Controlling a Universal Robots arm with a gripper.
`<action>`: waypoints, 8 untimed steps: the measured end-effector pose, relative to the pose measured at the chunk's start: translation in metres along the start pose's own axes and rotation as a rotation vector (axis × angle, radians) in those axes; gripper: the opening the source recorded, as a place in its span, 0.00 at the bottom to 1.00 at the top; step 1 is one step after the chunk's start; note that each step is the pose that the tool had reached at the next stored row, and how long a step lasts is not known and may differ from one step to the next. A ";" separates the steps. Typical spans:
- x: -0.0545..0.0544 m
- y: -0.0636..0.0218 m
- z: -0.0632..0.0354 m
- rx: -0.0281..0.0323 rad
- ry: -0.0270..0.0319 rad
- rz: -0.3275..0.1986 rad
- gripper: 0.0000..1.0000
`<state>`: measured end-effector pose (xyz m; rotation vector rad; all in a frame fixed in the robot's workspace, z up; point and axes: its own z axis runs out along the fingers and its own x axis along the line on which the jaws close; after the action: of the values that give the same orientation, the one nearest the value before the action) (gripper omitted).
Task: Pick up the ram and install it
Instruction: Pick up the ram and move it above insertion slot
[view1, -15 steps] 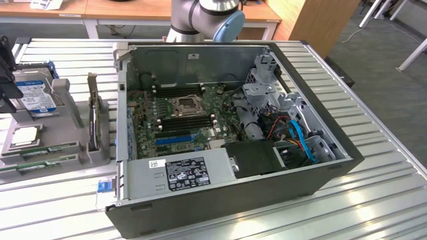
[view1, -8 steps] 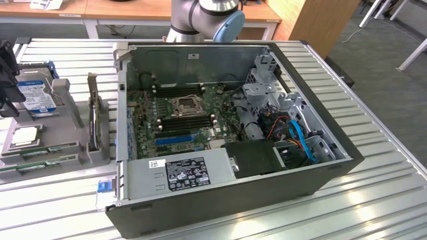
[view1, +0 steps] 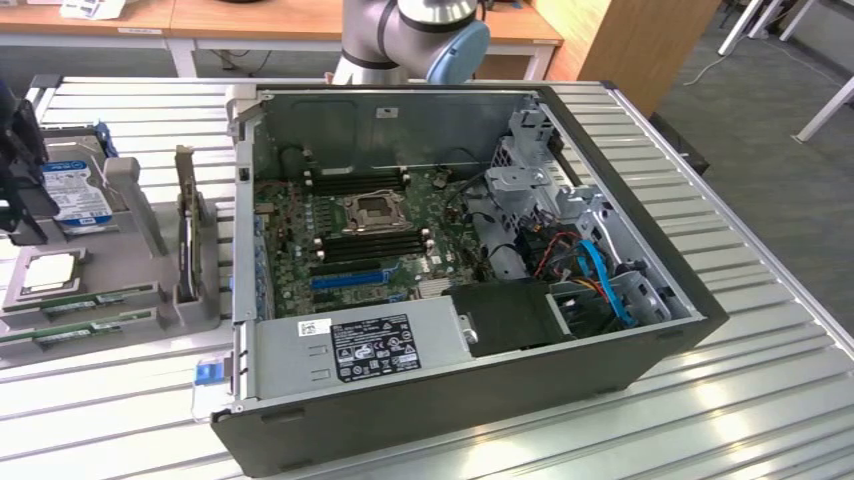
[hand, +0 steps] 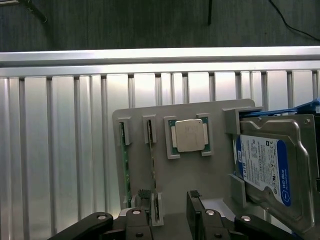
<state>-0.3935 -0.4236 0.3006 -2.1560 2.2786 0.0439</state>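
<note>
Hardware lay all around the ram (hand: 150, 160), a thin green board stick that sat in a narrow slot of the grey holder (hand: 200, 180). A second stick (hand: 122, 165) of the same kind sat just beside it in its own slot. On the ram's other side was the square processor (hand: 190, 136), with a dull silver lid, in a shallow frame. Beyond it the hard drive (hand: 265, 170), shiny metal with a blue and white label, leaned tilted between grey blocks.

The end effector (hand: 168, 197), black and angular, hung over the holder with its fingers apart and empty. One finger (hand: 140, 220) was close to the ram's end, and I could not tell whether they touched. The holder rested on the worktop (hand: 60, 150) of bright ribbed aluminium. The open computer case (view1: 667, 330), dark and boxy, stood just beside the holder, toward the exterior view's right, with a green motherboard (view1: 360, 230) inside.
</note>
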 end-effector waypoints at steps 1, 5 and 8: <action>0.000 0.0000 0.0018 0.0000 0.0000 0.000 0.41; 0.000 -0.0001 0.0076 0.0001 -0.0001 0.000 0.41; 0.000 -0.0002 0.0116 0.0000 0.0000 0.000 0.41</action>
<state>-0.3935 -0.4236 0.2889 -2.1560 2.2786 0.0439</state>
